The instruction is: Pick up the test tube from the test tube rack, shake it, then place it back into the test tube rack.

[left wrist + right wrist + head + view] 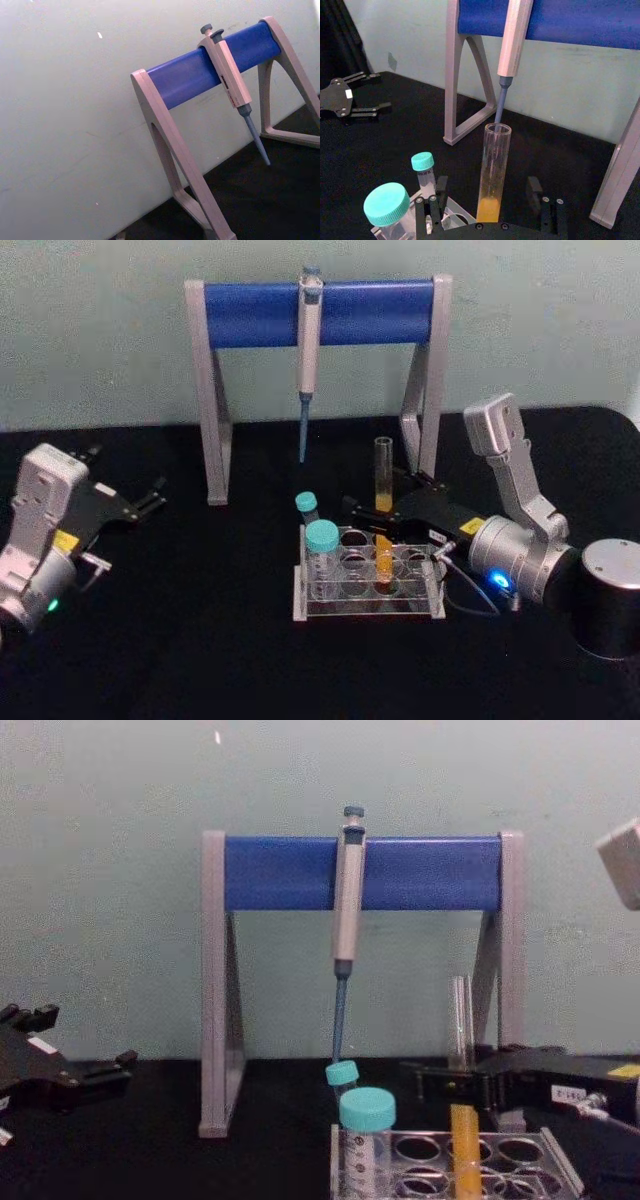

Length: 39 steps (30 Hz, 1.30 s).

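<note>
Closing on the test tube [495, 165], you probably needed a centred, gentle squeeze: your right claw [486, 192] stood apart around it, the tube upright in the rack [330, 612]. Your left claw [380, 91] sat apart, well off left.

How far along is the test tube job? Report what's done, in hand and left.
Done: nothing visibly; the tall clear glass test tube with orange liquid stands in the low clear plastic rack. In hand: the right gripper straddles it, jaws open, not touching. Left, probably: grip, lift, shake, put back. The left gripper sits idle on the left, jaws open.
</note>
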Each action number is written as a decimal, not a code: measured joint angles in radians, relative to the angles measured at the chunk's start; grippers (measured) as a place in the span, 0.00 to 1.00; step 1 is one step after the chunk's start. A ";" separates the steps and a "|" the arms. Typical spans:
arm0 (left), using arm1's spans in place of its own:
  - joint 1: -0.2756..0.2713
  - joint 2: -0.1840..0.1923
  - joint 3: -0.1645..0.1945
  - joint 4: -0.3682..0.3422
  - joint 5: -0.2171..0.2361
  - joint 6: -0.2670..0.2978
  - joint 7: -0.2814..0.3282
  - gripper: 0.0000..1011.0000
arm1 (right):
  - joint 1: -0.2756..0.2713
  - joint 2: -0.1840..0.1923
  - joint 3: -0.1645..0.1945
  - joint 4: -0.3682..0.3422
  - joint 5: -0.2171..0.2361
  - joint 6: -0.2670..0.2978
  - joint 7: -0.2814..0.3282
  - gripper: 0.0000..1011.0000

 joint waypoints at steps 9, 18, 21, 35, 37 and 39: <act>0.000 0.000 0.000 0.000 0.000 0.000 0.000 0.99 | 0.000 0.000 0.000 0.000 0.001 0.000 0.000 0.99; 0.000 0.000 0.000 0.000 0.000 0.000 0.000 0.99 | 0.000 0.001 0.000 0.000 0.002 0.000 0.000 0.90; 0.000 0.000 0.000 0.000 0.000 0.000 0.000 0.99 | 0.000 0.001 0.000 0.000 0.002 0.000 0.000 0.84; 0.000 0.000 0.000 0.000 0.000 0.000 0.000 0.99 | 0.000 0.001 0.000 -0.001 0.002 0.000 0.000 0.41; 0.000 0.000 0.000 0.000 0.000 0.000 0.000 0.99 | 0.000 0.001 0.000 -0.001 0.002 0.000 0.000 0.33; 0.000 0.000 0.000 0.000 0.000 0.000 0.000 0.99 | 0.000 0.001 0.000 -0.001 0.002 0.000 0.000 0.29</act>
